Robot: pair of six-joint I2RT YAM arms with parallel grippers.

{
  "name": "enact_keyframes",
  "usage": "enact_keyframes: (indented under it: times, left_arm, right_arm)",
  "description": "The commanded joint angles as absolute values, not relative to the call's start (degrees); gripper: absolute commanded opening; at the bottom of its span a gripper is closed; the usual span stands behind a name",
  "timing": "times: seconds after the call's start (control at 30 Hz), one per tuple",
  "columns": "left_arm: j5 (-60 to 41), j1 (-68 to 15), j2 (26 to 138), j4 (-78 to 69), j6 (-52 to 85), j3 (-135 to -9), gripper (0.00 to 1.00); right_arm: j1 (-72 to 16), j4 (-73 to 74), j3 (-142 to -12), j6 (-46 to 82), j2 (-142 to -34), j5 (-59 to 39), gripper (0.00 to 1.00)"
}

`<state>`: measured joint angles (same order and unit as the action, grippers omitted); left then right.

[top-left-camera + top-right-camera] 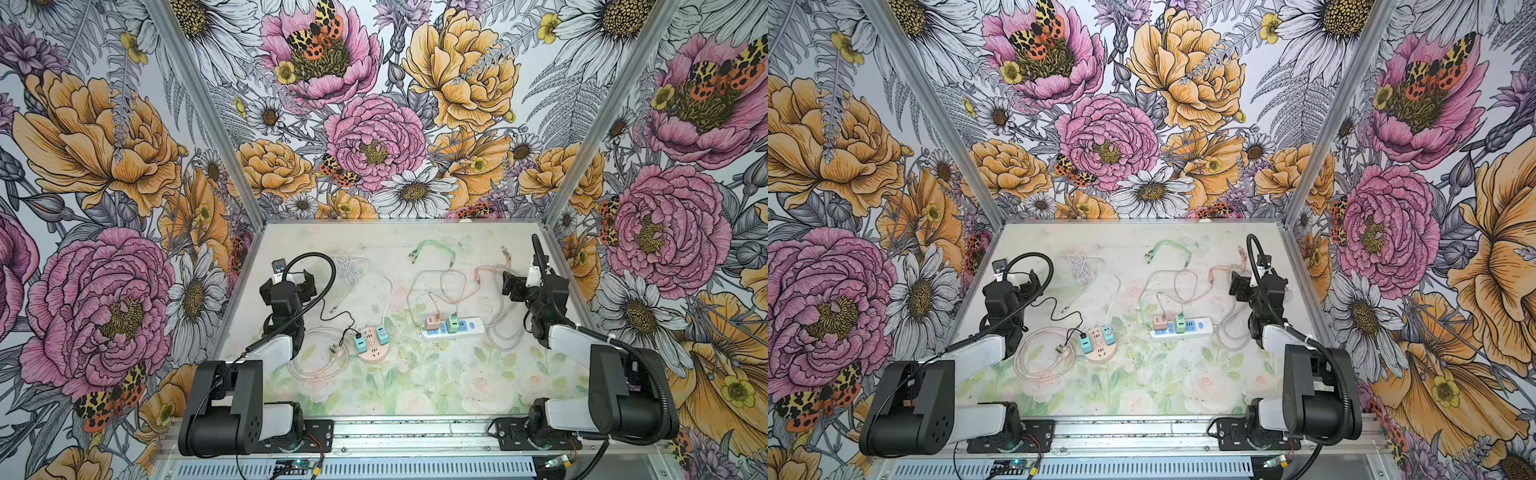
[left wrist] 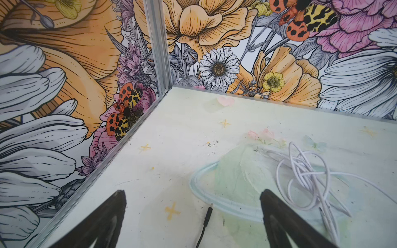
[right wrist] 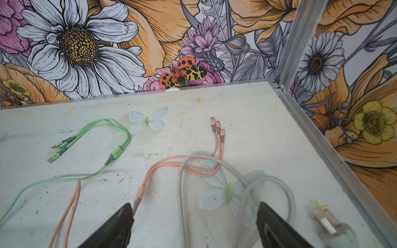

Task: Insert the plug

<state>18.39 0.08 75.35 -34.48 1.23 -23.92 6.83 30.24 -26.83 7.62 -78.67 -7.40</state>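
A clear three-pin plug (image 3: 336, 230) lies loose on the table beside my right gripper (image 3: 194, 205), which is open and empty over a pale grey cable (image 3: 182, 193). The white power strip (image 1: 469, 326) holds a pink adapter (image 1: 433, 322) and a green adapter (image 1: 452, 323). Another loose plug (image 1: 337, 351) lies left of the round pink socket (image 1: 372, 349), which holds two teal adapters (image 1: 360, 341). My left gripper (image 2: 193, 193) is open and empty near the back left corner, above a black cable tip (image 2: 209, 212). In both top views the grippers (image 1: 301, 280) (image 1: 510, 286) hover behind the sockets.
A tangled white cable (image 2: 305, 178) lies beside the left gripper. A green three-headed cable (image 3: 96, 137) and a pink three-headed cable (image 3: 218, 133) sprawl across the back of the table. Metal frame rails (image 3: 322, 133) and flowered walls close in the sides and back.
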Motion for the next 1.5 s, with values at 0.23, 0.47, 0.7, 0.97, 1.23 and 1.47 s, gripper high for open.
enact_keyframes:
  times: [0.23, 0.47, 0.7, 0.97, 1.23, 1.47]
  left_arm:
    - [12.40, 0.82, 79.90, -44.34, 2.00, -22.49, 0.99]
    - [8.58, 0.26, 83.93, -54.50, 0.49, -19.00, 0.99]
    - [8.45, 0.19, 88.60, -62.54, 0.42, -16.84, 0.99]
    - [9.57, 0.29, 88.69, -54.69, 0.92, -21.03, 0.99]
    - [9.63, 0.27, 88.68, -54.76, 0.92, -21.03, 0.99]
    - [9.67, 0.21, 88.68, -54.72, 0.82, -21.01, 0.99]
  right_arm:
    - [6.09, 44.30, -24.01, 5.92, -84.24, -8.52, 0.90]
    - [5.02, 55.22, -20.42, 4.75, -88.66, -8.37, 0.91]
    - [4.60, 51.63, -21.80, 4.37, -88.18, -7.79, 0.91]
    - [3.96, 50.40, -22.39, 4.06, -88.21, -6.38, 1.00]
    - [3.96, 50.62, -22.25, 4.13, -88.23, -6.42, 0.99]
    - [4.01, 50.65, -22.24, 4.12, -88.23, -6.42, 0.99]
